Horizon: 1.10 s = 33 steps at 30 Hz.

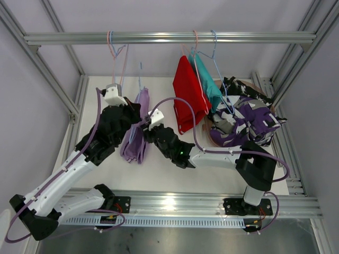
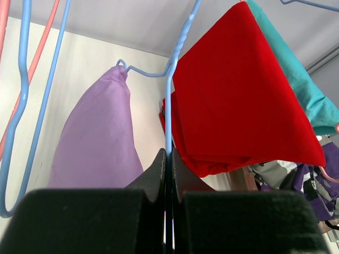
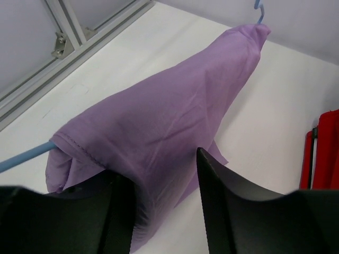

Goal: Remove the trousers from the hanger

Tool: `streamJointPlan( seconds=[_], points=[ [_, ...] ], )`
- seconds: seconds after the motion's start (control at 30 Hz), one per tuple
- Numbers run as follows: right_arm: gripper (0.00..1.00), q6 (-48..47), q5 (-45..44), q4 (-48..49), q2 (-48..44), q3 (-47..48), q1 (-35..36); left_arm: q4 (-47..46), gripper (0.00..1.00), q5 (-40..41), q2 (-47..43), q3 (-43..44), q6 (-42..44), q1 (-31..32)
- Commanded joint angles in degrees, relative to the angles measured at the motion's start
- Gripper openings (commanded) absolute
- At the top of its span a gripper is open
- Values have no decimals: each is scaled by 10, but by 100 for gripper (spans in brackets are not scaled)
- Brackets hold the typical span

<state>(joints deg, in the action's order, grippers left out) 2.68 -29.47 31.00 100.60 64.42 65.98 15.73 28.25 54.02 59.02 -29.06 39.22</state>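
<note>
hanging over a blue hanger, the lilac trousers are draped in a long fold above the white table, at the middle left of the workspace. the left gripper has its jaws pressed together on the hanger's thin wire, just below the bend where the cloth hangs. the hanger's hook sits below the metal rail, not on it.

the right gripper has its jaws spread either side of the lower part of the lilac cloth. one finger is against the fabric, and a strip of table shows between the cloth and the other finger.

further right, the red trousers and the teal trousers hang folded on hangers hooked to the rail. the purple-and-white trousers and the black speckled trousers lie heaped in a brown box at the far right. two bare hangers, one pink and one blue, hang from the rail on the left.
</note>
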Motion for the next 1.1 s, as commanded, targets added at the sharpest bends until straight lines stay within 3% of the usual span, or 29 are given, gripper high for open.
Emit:
streamJointPlan(
  seconds=[0.0,0.37,0.73,1.07],
  points=[
    [47,-3,-14,65,-18,14,-10,-23,1,-12,-4,7,-8,3],
    [44,-21,-14,64,-7,63,-16,-19,0,-21,2,9,-12,3],
    [0,-18,-18,55,-22,74,-18,-18,0,-24,6,8,-14,-4],
    [0,-72,-34,-26,-93,112,-18,-15,0,-8,19,8,-14,-20]
  ],
)
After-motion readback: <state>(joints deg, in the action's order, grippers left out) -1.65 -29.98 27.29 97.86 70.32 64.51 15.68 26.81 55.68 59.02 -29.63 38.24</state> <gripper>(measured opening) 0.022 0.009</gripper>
